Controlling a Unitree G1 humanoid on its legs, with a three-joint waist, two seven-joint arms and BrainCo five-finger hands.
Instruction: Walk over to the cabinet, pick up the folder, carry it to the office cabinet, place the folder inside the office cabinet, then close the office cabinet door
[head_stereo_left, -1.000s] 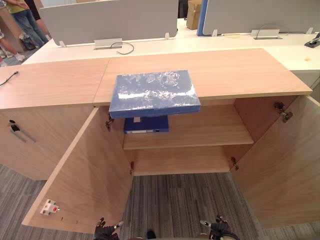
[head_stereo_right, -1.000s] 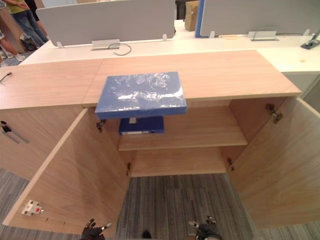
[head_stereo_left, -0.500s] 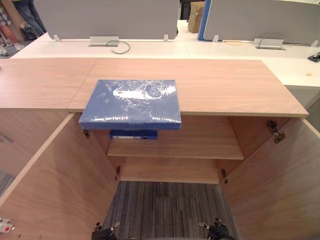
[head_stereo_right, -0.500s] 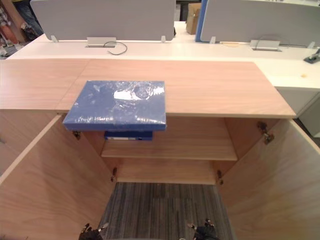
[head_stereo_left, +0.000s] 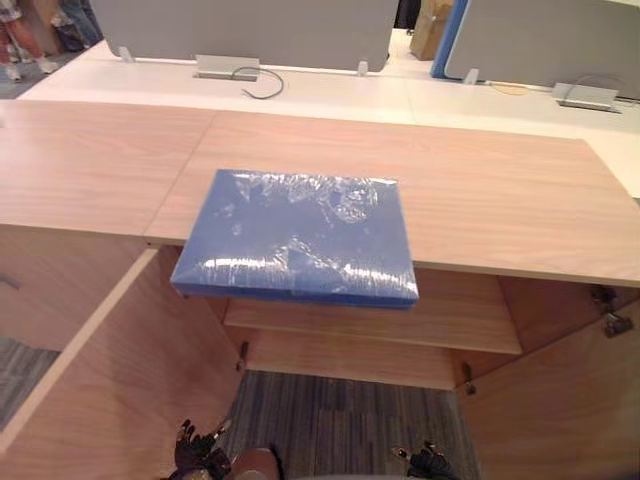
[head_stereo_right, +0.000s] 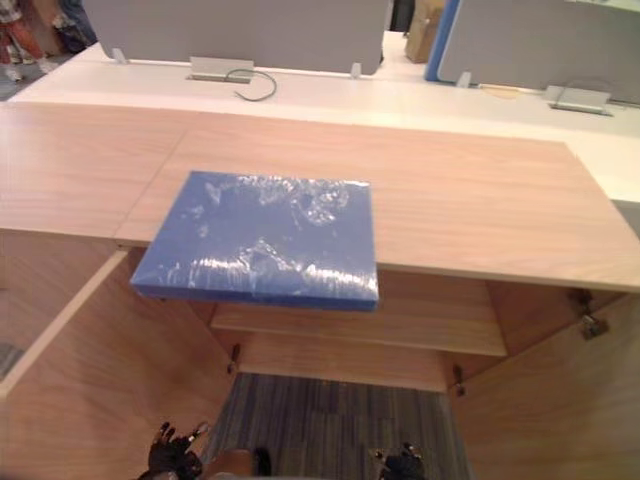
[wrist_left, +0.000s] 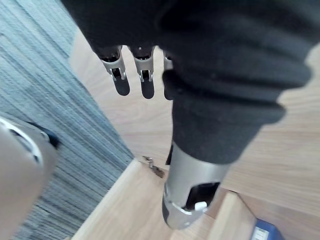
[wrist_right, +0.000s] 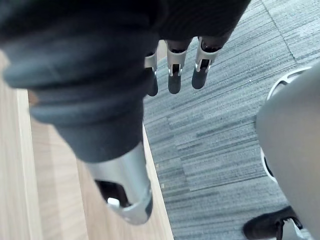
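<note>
Approach done; folder (head_stereo_left: 300, 235) lies ungrasped on cabinet top (head_stereo_left: 500, 195); left hand (wrist_left: 142, 75) and right hand (wrist_right: 172, 72) hang empty, fingers straight; 4 steps remain.

The folder (head_stereo_left: 300, 235) hides much of the shelf (head_stereo_left: 450, 318); left door (head_stereo_left: 110, 370) runs off-frame

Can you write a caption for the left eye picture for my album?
Blue plastic-wrapped folder overhanging the front edge of the light wooden cabinet top, its doors open below.
</note>
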